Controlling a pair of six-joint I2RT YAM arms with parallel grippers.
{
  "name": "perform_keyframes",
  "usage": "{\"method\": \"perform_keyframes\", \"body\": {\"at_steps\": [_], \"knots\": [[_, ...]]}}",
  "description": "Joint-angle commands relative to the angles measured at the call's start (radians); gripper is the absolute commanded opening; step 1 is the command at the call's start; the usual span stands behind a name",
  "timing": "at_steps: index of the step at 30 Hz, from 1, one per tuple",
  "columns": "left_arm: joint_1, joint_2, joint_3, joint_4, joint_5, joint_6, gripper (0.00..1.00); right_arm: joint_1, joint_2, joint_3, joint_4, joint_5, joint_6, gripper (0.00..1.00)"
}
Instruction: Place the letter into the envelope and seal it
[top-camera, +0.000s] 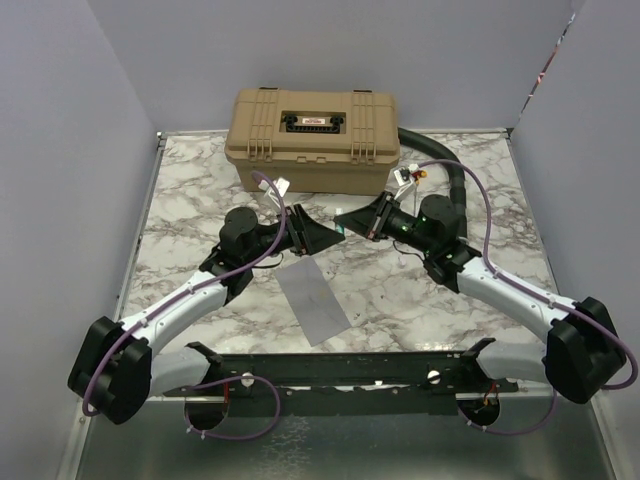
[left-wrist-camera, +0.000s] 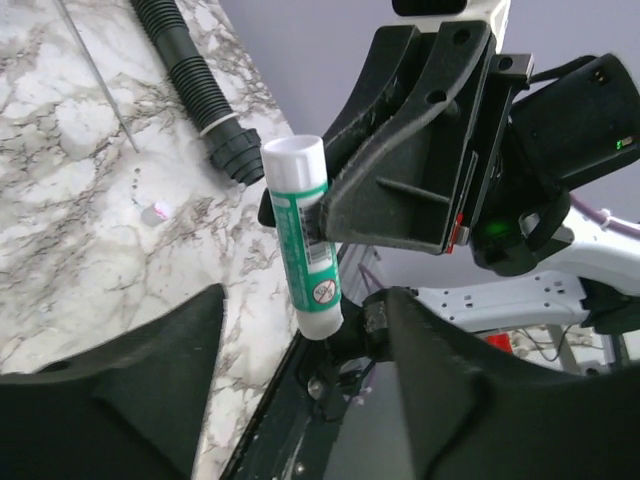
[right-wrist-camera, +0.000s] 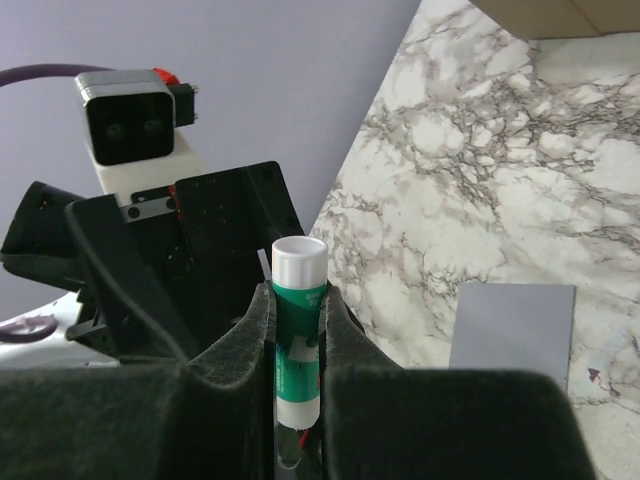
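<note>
The envelope (top-camera: 312, 302) lies flat on the marble table (top-camera: 420, 290) between the two arms, nearer the grippers than the bases; its long axis runs on a diagonal in the top view, from far-left to near-right. We cannot make out a flap on the grey face, and from the right wrist its near edge is hidden behind the finger.

Beyond it, the right gripper (right-wrist-camera: 298, 310) is clamped on a green-and-white glue stick (right-wrist-camera: 298, 330), white cap up in that view, the stick's lower end showing between the pads; the label print is too small to read.

The left gripper (left-wrist-camera: 300, 310) faces it with jaws spread wide, one on each side of the stick's lower end and touching neither side as far as we can see.

Farther back stands a closed tan case (top-camera: 312, 135); a black ribbed hose (top-camera: 450, 175) curls past its right end, cut off behind the right arm.
</note>
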Motion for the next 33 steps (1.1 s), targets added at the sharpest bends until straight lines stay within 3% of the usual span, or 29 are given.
{"method": "perform_keyframes", "body": {"at_steps": [1, 8, 11, 14, 17, 18, 21, 24, 26, 29, 33], "knots": [[-0.012, 0.026, 0.019, 0.103, 0.019, -0.065, 0.59, 0.005, -0.036, -0.023, 0.064, -0.074, 0.028, 0.01], [-0.017, 0.034, 0.020, 0.114, 0.021, -0.081, 0.48, 0.005, -0.035, -0.030, 0.089, -0.109, 0.052, 0.01], [-0.020, 0.039, 0.024, 0.132, 0.042, -0.082, 0.39, 0.005, -0.034, -0.038, 0.086, -0.115, 0.057, 0.01], [-0.027, 0.032, 0.024, 0.146, 0.067, -0.080, 0.26, 0.005, -0.038, -0.049, 0.084, -0.124, 0.062, 0.01], [-0.034, 0.020, 0.017, 0.153, 0.089, -0.063, 0.03, 0.005, -0.046, -0.058, 0.079, -0.126, 0.057, 0.01], [-0.034, 0.013, 0.014, 0.154, 0.092, -0.053, 0.00, 0.005, -0.050, -0.056, 0.066, -0.128, 0.051, 0.02], [-0.034, -0.018, -0.012, 0.154, 0.091, -0.026, 0.00, 0.005, -0.069, -0.040, -0.005, -0.120, 0.017, 0.14], [-0.034, -0.046, -0.029, 0.154, 0.104, 0.015, 0.00, 0.005, -0.099, -0.011, -0.123, -0.078, -0.042, 0.40], [-0.034, -0.060, -0.032, 0.154, 0.124, 0.038, 0.00, 0.004, -0.120, 0.006, -0.194, -0.042, -0.084, 0.50], [-0.034, -0.070, -0.032, 0.153, 0.168, 0.067, 0.00, 0.004, -0.148, 0.026, -0.248, -0.030, -0.135, 0.55], [-0.034, -0.057, -0.024, 0.152, 0.243, 0.080, 0.00, 0.004, -0.154, 0.051, -0.258, -0.127, -0.202, 0.56]]}}
